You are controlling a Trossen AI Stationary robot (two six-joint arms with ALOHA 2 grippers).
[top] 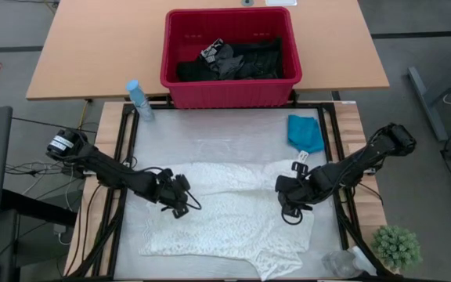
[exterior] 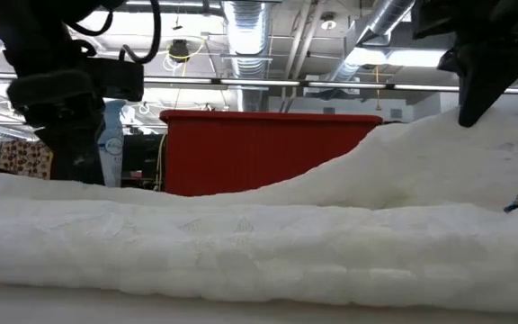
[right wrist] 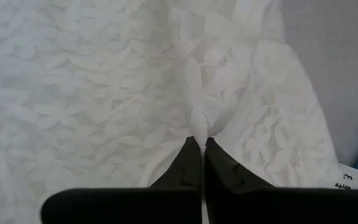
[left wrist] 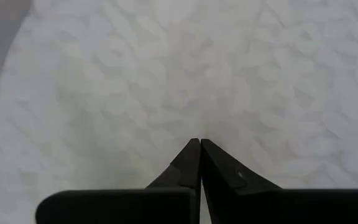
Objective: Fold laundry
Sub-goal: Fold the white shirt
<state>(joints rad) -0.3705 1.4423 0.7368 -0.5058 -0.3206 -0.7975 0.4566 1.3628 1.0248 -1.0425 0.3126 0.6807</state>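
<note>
Presently the white lacy garment (top: pixel 225 211) lies spread flat across the middle of the bench (top: pixel 233 125), and every other item is placed relative to it. The left tool (top: pixel 180 205) sits on the garment's left half with its fingers (left wrist: pixel 191 163) pressed together, tips down on the fabric; whether any cloth is caught between them cannot be told. The right tool (top: pixel 290 210) sits at the garment's right edge, fingers (right wrist: pixel 194 158) together and pinching a raised ridge of the lace, which the low view shows lifted into a peak (exterior: pixel 457 144). A small teal garment (top: pixel 304 131) lies just beyond the white garment's far right corner, apart from it. The red basket (top: pixel 229 86) stands beyond the white garment's far edge, holding dark clothes (top: pixel 233 59).
</note>
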